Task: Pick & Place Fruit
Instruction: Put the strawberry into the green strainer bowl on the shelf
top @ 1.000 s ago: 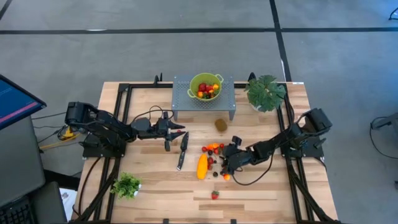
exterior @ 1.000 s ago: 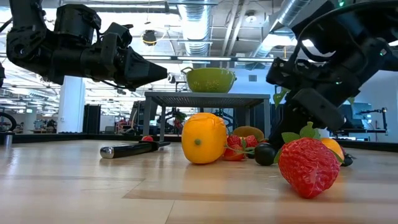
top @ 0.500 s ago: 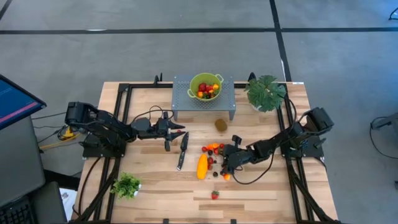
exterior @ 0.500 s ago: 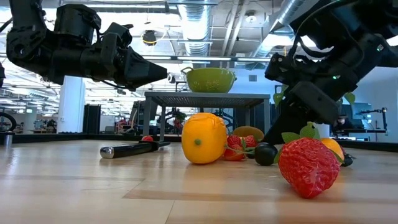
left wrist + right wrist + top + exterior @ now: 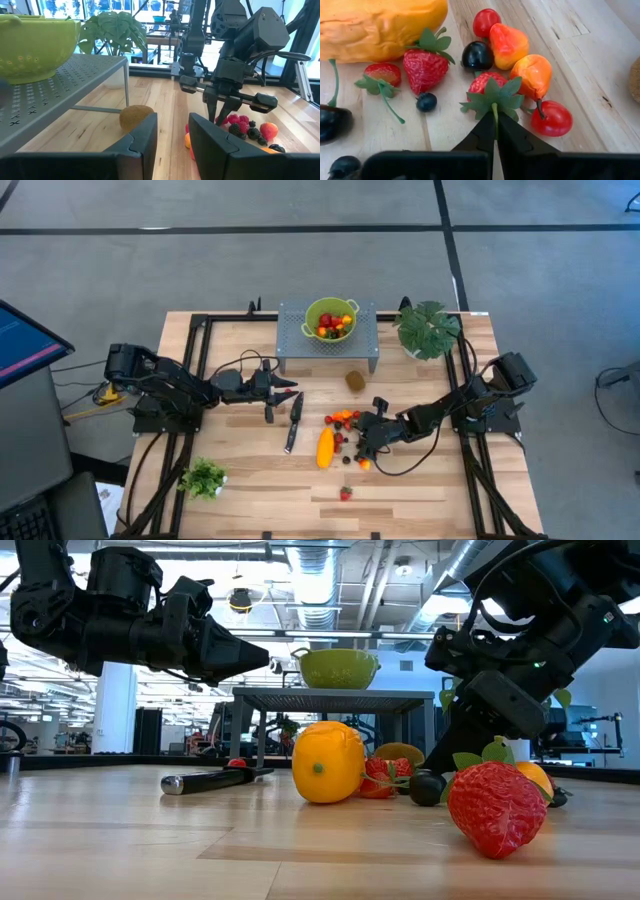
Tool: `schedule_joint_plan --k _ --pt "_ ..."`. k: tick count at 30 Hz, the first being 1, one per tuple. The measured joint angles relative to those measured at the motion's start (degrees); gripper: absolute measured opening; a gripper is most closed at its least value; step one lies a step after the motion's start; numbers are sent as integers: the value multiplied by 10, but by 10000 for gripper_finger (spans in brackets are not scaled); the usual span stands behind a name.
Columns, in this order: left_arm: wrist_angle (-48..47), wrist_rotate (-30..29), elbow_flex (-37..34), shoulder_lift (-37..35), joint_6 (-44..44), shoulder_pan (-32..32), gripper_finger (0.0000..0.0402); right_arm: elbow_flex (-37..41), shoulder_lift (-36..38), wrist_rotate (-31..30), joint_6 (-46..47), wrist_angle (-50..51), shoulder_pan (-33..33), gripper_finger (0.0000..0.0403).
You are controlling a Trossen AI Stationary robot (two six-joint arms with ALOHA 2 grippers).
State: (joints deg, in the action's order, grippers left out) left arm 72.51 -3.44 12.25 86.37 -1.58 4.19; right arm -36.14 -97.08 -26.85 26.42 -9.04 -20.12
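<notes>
Small toy fruit [image 5: 342,423] lies in a cluster at mid-table: strawberries, red and dark balls, orange pieces, beside a long yellow-orange fruit [image 5: 325,447]. A brown kiwi [image 5: 355,380] lies nearer the stand. My right gripper [image 5: 362,442] is at the cluster's right side, shut on the stem of a strawberry [image 5: 487,82]. My left gripper [image 5: 291,392] hovers level left of the stand, open, with nothing between its fingers [image 5: 145,135]. More fruit fills the green bowl [image 5: 330,318]. My right gripper [image 5: 495,122] pinches the thin green stem [image 5: 495,111] that sticks out of the strawberry's leafy cap [image 5: 492,97], between its two fingertips. The fingers slant down from the table's right side, along the stem. The strawberry lies on the table among the other pieces.
The bowl stands on a grey perforated stand [image 5: 300,345] at the far middle. A black-handled knife [image 5: 293,420] lies left of the fruit. A lone strawberry [image 5: 345,493] lies near the front edge. Leafy plants stand at the far right [image 5: 428,328] and near left [image 5: 203,477].
My right gripper has shut at the fruit cluster without shifting across the table. The fruit lies where it lay.
</notes>
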Motion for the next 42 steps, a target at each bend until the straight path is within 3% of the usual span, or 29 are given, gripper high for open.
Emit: schedule_joint_plan --k 6,13,18,24,35,42 --pt "0 0 0 0 0 0 106 -19 2 2 -15 0 0 2" --pt "0 0 0 0 0 0 106 -98 53 14 -173 1 12 2" --pt "0 1 0 0 0 0 106 -161 88 13 -297 6 57 1" --pt "0 2 0 0 0 0 106 -232 94 13 -376 22 142 1" --pt "0 2 0 0 0 0 106 -280 86 16 -354 63 307 1" --pt "0 0 0 0 0 0 106 -280 87 45 -296 145 364 1"
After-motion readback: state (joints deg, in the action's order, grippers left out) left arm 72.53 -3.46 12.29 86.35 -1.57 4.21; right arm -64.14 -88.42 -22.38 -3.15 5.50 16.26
